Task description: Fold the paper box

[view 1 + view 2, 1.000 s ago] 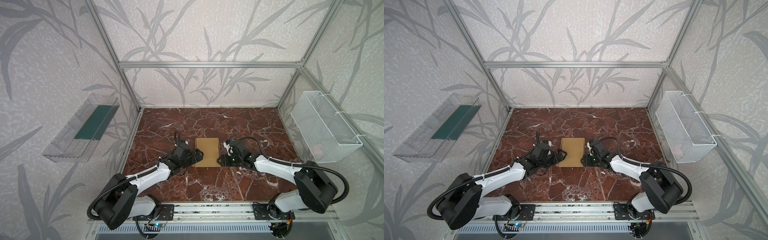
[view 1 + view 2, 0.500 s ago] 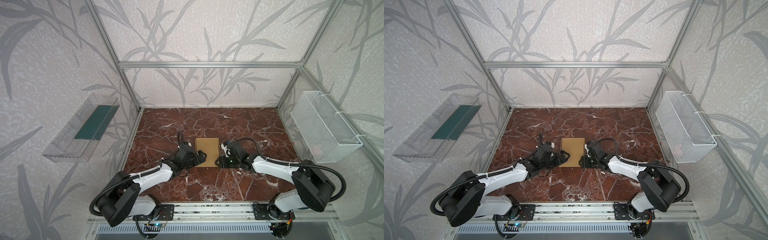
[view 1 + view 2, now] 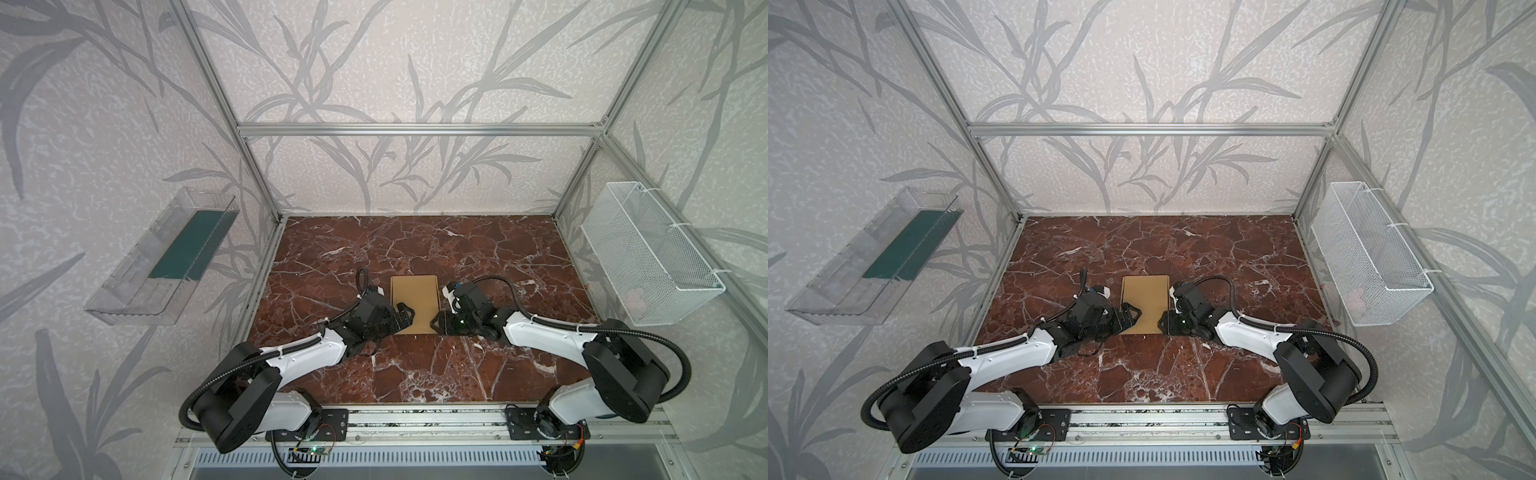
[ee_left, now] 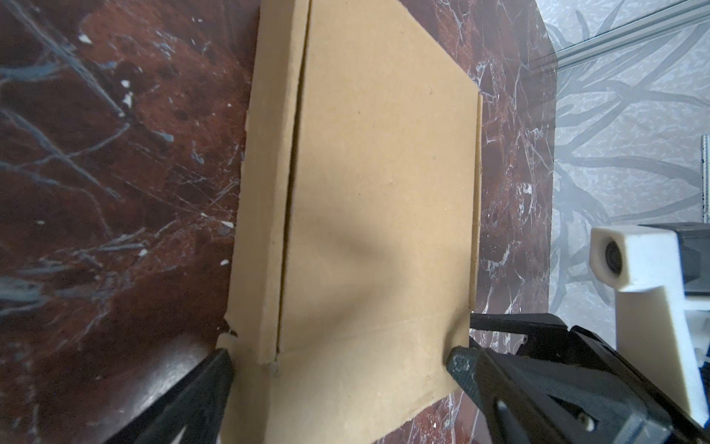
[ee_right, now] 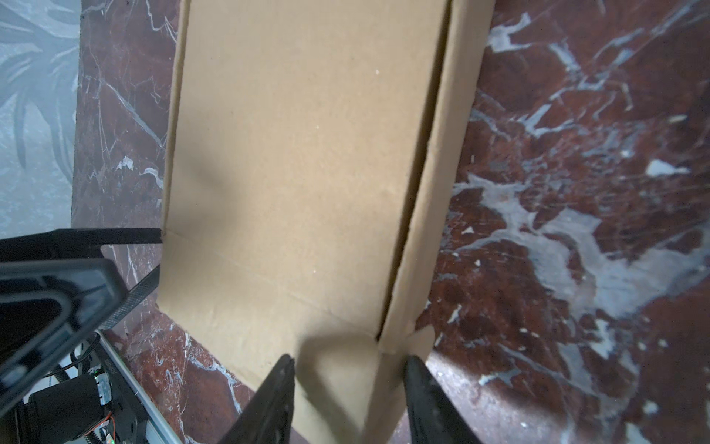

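I record the left end effector (image 3: 408, 316) spread wide, its fingers (image 4: 472, 369) straddling the near end of the paper box (image 3: 415, 295). The right end effector (image 3: 435, 325) is partly spread around the box's near right corner, and I see no firm pinch. The box lies flat mid-desk (image 3: 415, 245), between both arms.

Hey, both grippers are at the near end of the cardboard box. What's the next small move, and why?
Probably close the right gripper on the near corner of the paper box: the side flap's end sits between its parted jaws, not yet pinched. The left gripper is wide open at the same end.
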`<action>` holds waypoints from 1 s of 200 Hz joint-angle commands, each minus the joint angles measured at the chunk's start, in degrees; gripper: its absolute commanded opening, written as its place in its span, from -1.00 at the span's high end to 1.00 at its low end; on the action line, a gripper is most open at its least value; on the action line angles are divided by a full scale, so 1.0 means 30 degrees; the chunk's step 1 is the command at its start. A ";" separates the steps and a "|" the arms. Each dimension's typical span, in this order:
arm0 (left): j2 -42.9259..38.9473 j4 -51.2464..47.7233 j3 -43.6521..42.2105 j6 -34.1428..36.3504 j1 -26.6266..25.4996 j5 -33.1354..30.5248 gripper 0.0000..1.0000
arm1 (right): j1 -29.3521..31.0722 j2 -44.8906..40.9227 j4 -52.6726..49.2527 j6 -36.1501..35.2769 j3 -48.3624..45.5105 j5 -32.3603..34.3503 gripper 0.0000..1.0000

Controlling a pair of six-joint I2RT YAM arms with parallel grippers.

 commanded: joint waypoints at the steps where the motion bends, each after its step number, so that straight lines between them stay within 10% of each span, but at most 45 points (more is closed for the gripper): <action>1: 0.0135 0.0677 -0.0149 -0.0468 -0.0166 -0.0168 -0.99 | 0.0097 0.0066 0.0184 0.0065 0.0012 0.0242 0.08; 200: 0.0161 0.1440 -0.0500 -0.1289 -0.0641 -0.0564 -0.98 | 0.0097 -0.0052 -0.0470 -0.0225 0.0097 0.0982 0.21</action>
